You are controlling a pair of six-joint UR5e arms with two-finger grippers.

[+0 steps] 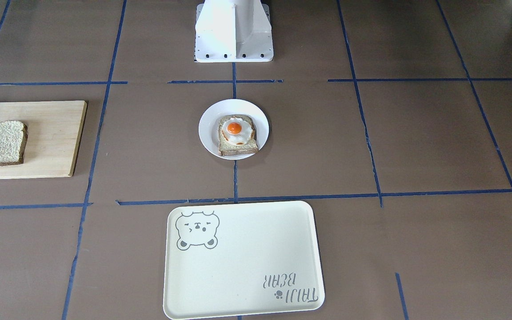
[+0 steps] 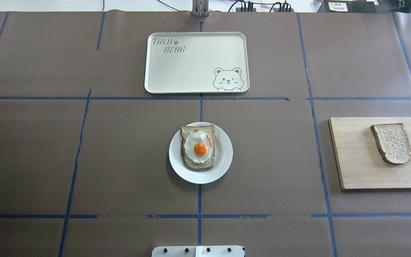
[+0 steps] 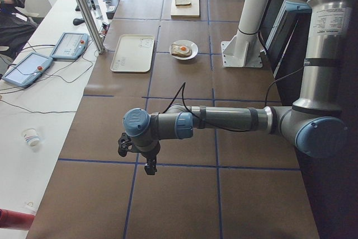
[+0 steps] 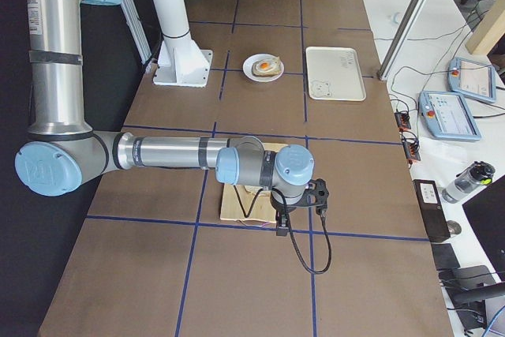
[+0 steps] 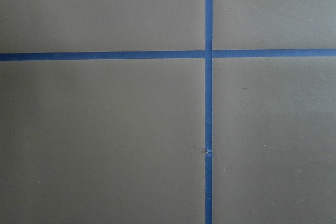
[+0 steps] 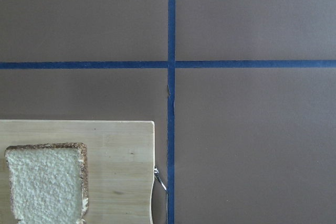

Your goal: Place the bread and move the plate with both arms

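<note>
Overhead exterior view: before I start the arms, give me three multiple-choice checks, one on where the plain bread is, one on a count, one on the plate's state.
1. Where does the plain bread slice lie?
A. on the wooden cutting board
B. in a bowl
C. on a napkin

2. How many bread slices are on the table in all?
A. one
B. two
C. three

3. What state is the white plate in?
A. bare
B. carrying an egg-topped slice
C. turned upside down

Answers:
1. A, since the plain slice rests flat on the board at the robot's right.
2. B, since there are only the plain one and the egg-topped one.
3. B, since the egg-topped slice lies on the upright plate at the table's middle.
</note>
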